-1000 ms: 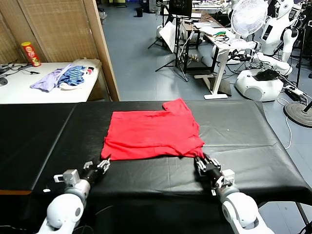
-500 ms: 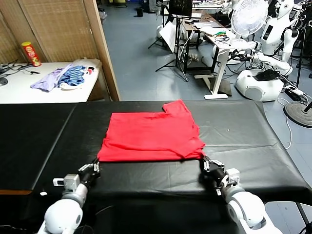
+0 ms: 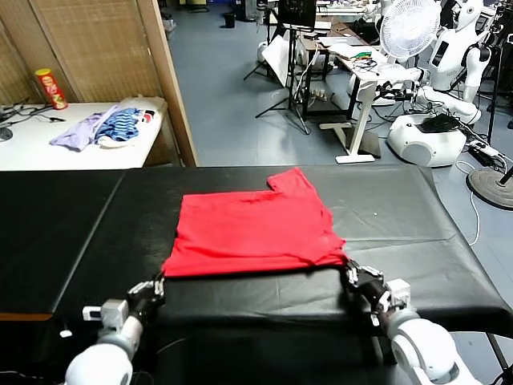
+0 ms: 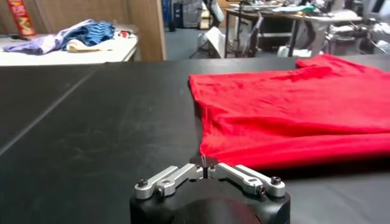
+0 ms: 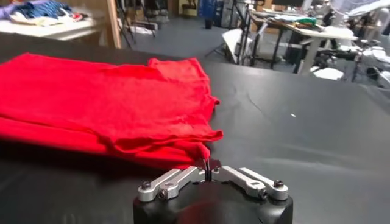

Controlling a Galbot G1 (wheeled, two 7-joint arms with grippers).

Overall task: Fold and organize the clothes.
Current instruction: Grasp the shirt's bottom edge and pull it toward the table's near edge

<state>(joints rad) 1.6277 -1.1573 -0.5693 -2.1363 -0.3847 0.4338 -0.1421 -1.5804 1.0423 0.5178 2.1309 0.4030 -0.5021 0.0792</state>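
Observation:
The clothes here are one red T-shirt (image 3: 252, 231), lying folded and flat on the black table (image 3: 417, 216), with a sleeve pointing to the far side. My left gripper (image 3: 154, 286) is shut on the shirt's near left corner, close to the table's near edge. In the left wrist view the left gripper (image 4: 205, 164) pinches only the very tip of the red T-shirt (image 4: 292, 115). My right gripper (image 3: 353, 277) is shut on the near right corner. In the right wrist view a small bunch of the red T-shirt (image 5: 109, 103) sits between the closed tips of the right gripper (image 5: 206, 168).
A white side table (image 3: 48, 148) at the back left holds a heap of purple and blue-striped garments (image 3: 104, 127) and a red can (image 3: 50, 88). A wooden partition (image 3: 168, 80) stands behind the black table. A fan (image 3: 409, 28), desks and other robots fill the back right.
The left gripper has closed on the shirt's near left corner. Both grippers have drawn back toward the table's near edge, dragging the shirt's near hem with them.

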